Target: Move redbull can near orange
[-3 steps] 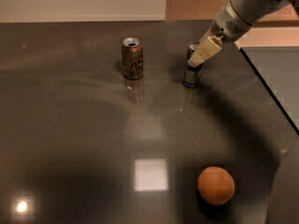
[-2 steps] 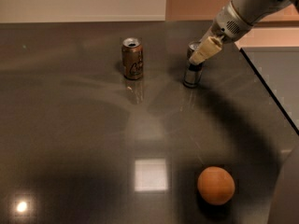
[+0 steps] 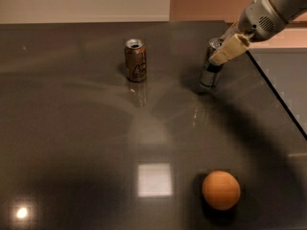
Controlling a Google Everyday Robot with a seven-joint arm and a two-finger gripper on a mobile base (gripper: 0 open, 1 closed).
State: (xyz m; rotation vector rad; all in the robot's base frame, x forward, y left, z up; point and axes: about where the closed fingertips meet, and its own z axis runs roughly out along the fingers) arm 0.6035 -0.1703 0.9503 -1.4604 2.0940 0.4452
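Note:
The redbull can (image 3: 209,70) stands at the back right of the dark table, slim and silver-blue, leaning slightly with its top towards the right. My gripper (image 3: 218,55) comes in from the upper right and is shut on the can's upper part; a cream-coloured finger (image 3: 229,48) lies across its top. The can's base is at or just above the tabletop. The orange (image 3: 220,189) lies at the front right of the table, far in front of the can.
A wider brown-gold can (image 3: 135,60) stands upright at the back middle, left of the redbull can. The table's right edge (image 3: 280,102) runs diagonally close to the gripper. A bright light reflection (image 3: 155,179) shows left of the orange.
My gripper and the redbull can have moved together a little to the right. The brown-gold can and the orange have not moved.

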